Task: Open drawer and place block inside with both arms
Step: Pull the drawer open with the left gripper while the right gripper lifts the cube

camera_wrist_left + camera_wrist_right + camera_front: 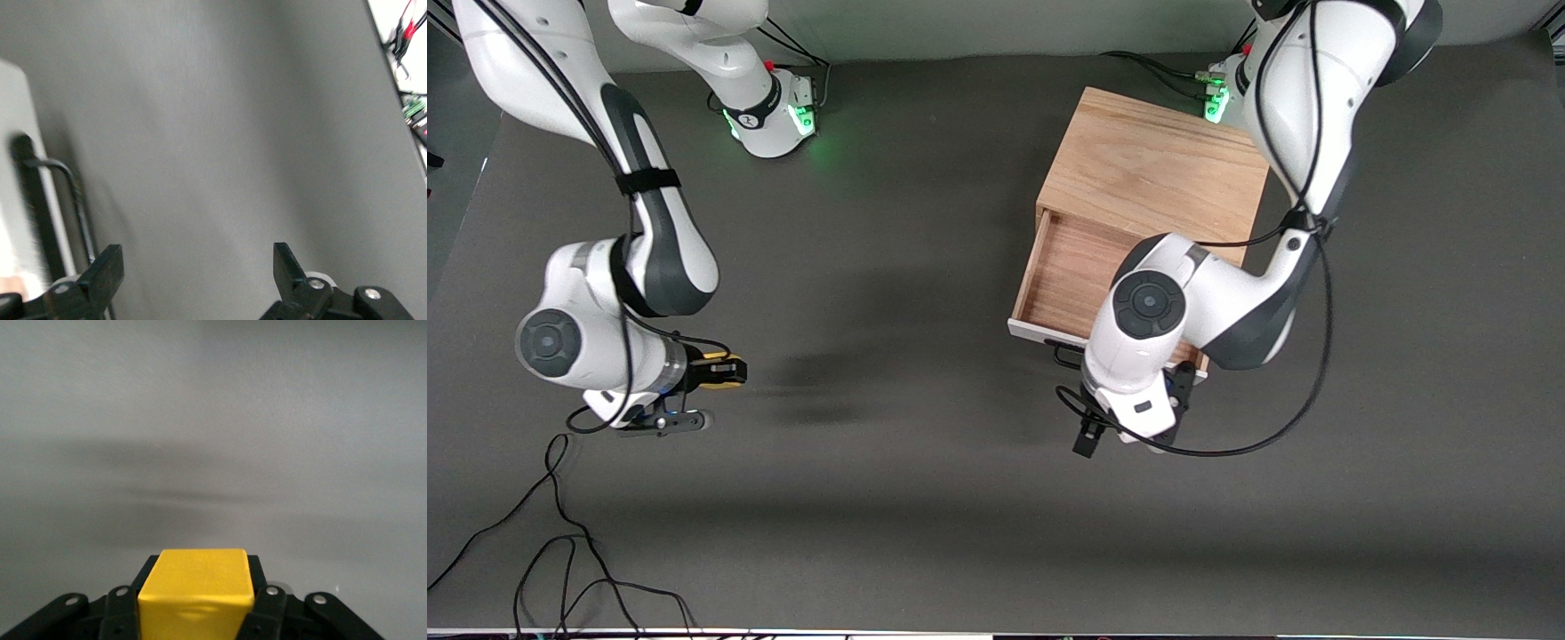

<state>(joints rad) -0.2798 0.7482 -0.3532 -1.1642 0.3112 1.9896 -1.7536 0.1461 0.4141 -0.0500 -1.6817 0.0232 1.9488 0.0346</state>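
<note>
Broad dark grey counter (925,516) underneath everything, largely bare between the two arms. Toward the left arm's end, a light oak cabinet (1156,164) with its drawer (1072,271) pulled out toward the front camera, wooden floor exposed and ready to take something; no block inside yet, as far as the part not hidden by the arm shows. Over the drawer's white front panel and black bar handle (50,200), the left arm, bent down, with the left gripper (1134,422) hanging just in front of the handle, fingers (107,267) spread wide and holding nothing; judged as let go of the handle once the drawer was out, leaving room above the opening. Toward the right arm's end, well apart from the cabinet, the right gripper (725,371) held well above bare counter, clamped on the small yellow block (197,590), which sits squarely between the fingers. Likely next: carrying that block across to the open drawer, with the left arm's bulk over the front edge a possible obstruction.
</note>
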